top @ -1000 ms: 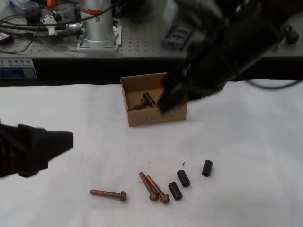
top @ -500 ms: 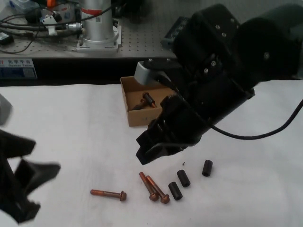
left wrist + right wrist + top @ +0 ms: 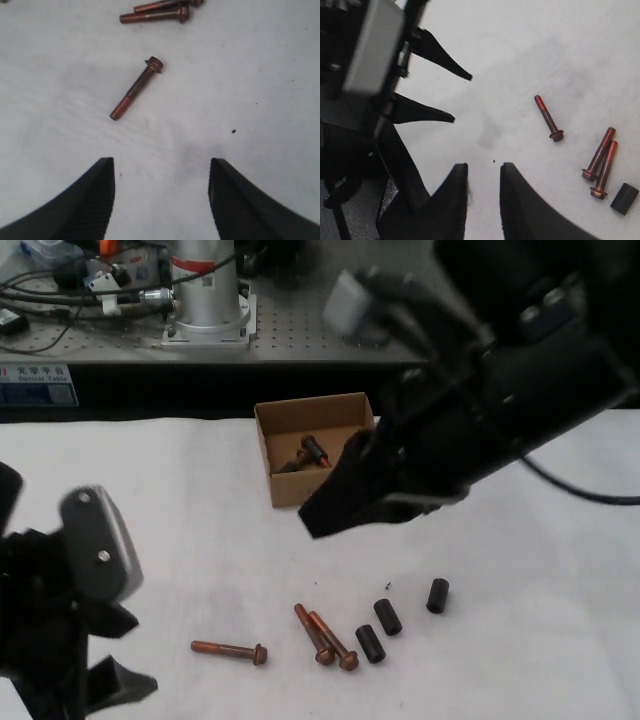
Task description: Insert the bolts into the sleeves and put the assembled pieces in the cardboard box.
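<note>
The right arm (image 3: pixel 480 420) covers one corner of the cardboard box (image 3: pixel 300 488).

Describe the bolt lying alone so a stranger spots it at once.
On the white cloth, in front of the cardboard box, lies a row of copper bolts and black sleeves. The lone bolt is at its left end, apart, while the other two bolts lie side by side.

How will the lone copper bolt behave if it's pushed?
The lone bolt looks metallic, so probably stiff and heavy for its size. Lying flat with a wider flanged head, it would likely roll in a curve.
</note>
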Tool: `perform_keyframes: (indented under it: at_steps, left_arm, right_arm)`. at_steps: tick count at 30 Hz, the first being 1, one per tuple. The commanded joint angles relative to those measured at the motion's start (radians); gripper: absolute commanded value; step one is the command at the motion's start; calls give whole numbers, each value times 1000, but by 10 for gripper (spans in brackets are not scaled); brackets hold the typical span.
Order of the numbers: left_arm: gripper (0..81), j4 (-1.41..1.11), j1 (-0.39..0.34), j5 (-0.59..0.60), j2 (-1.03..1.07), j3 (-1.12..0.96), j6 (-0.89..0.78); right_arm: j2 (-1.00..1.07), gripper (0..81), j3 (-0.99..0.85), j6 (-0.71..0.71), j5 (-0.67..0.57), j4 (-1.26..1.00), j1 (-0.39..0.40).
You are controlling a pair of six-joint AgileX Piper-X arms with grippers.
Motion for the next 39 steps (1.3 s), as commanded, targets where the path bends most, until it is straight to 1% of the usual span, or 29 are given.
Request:
perform_keyframes:
  at_steps: [1, 5, 7, 9, 10, 14, 22, 29, 39]
  left_arm:
    - [411, -5, -31, 0, 62, -13, 42]
    - [411, -5, -96, -53, 103, -42, 91]
    - [411, -5, -132, -112, 133, -69, 119]
    - [410, -5, -153, -154, 169, -92, 121]
    - [407, -5, -156, -165, 191, -105, 121]
    - [354, -2, -158, -175, 274, -159, 144]
    - [354, 17, -164, -175, 400, -255, 212]
    - [354, 104, -166, -170, 518, -327, 257]
    - [354, 124, -166, -179, 576, -342, 323]
  right_arm:
    - [-31, 184, -2, -6, 18, 3, 1]
    - [-71, 184, -2, -7, 18, 3, 1]
    - [-82, 184, -2, -7, 18, 3, 1]
    - [-92, 184, -2, -7, 18, 7, 1]
    - [-99, 184, -2, -7, 18, 13, 1]
    - [-117, 184, -2, -15, 9, 64, 1]
    - [-161, 184, -2, -73, 9, 99, 1]
    - [-182, 184, -2, -73, 9, 98, 1]
    - [-182, 184, -2, -90, 9, 100, 1]
